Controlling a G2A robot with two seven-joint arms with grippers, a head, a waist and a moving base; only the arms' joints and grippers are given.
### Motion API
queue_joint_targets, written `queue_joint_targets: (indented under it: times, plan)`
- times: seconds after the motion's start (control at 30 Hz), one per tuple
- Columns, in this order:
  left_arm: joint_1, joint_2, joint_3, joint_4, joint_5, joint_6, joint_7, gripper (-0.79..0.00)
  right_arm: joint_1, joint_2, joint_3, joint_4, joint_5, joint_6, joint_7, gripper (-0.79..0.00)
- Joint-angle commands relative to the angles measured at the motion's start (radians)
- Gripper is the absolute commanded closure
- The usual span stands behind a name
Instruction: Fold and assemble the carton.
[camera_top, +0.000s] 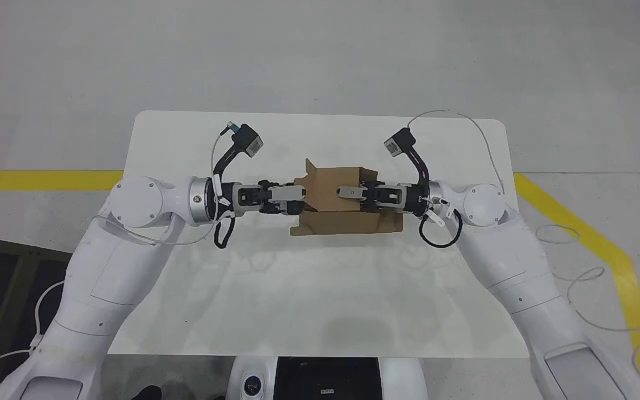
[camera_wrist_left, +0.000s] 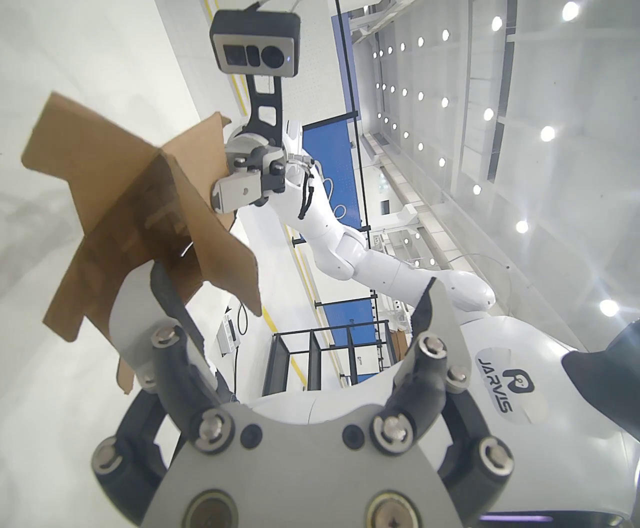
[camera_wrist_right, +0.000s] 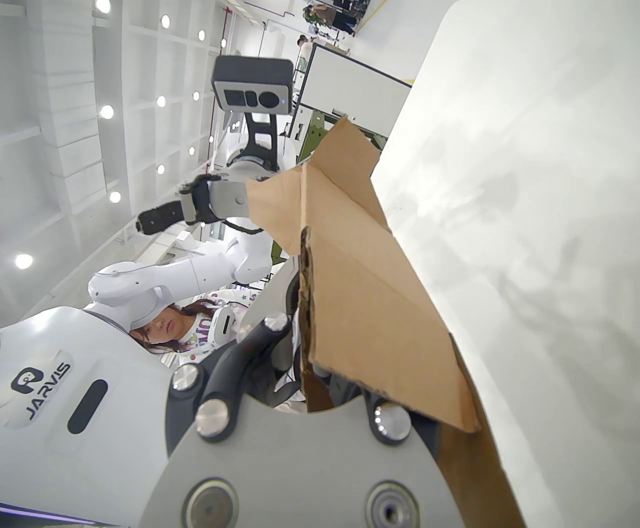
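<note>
A brown carton (camera_top: 335, 212) with its flaps splayed open sits between my two grippers over the middle of the white table (camera_top: 200, 300). My right gripper (camera_top: 352, 191) comes in from the right and is shut on one wall of the carton (camera_wrist_right: 360, 300); the left wrist view shows the right gripper (camera_wrist_left: 245, 187) clamped on that wall's edge. My left gripper (camera_top: 292, 193) is at the carton's left side and stands open. One of its fingers (camera_wrist_left: 170, 300) is close against a flap of the carton (camera_wrist_left: 135, 210), while the other finger (camera_wrist_left: 435, 310) is out in free air.
The table's far edge lies just behind the carton, and bare tabletop stretches on both sides and toward the robot. Yellow floor lines (camera_top: 50, 180) run past the table's left and right ends.
</note>
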Motion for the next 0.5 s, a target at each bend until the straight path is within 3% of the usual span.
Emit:
queue_joint_targets:
  times: [0.0, 0.47]
  plan:
    - [0.001, 0.001, -0.008, 0.002, 0.000, 0.000, 0.006, -0.785, 0.000, -0.002, -0.006, -0.003, 0.005, 0.003, 0.011, 0.000]
    - [-0.006, -0.006, 0.027, -0.001, 0.024, 0.011, -0.011, -0.785, 0.003, -0.008, 0.018, -0.003, 0.007, -0.016, -0.059, 0.000]
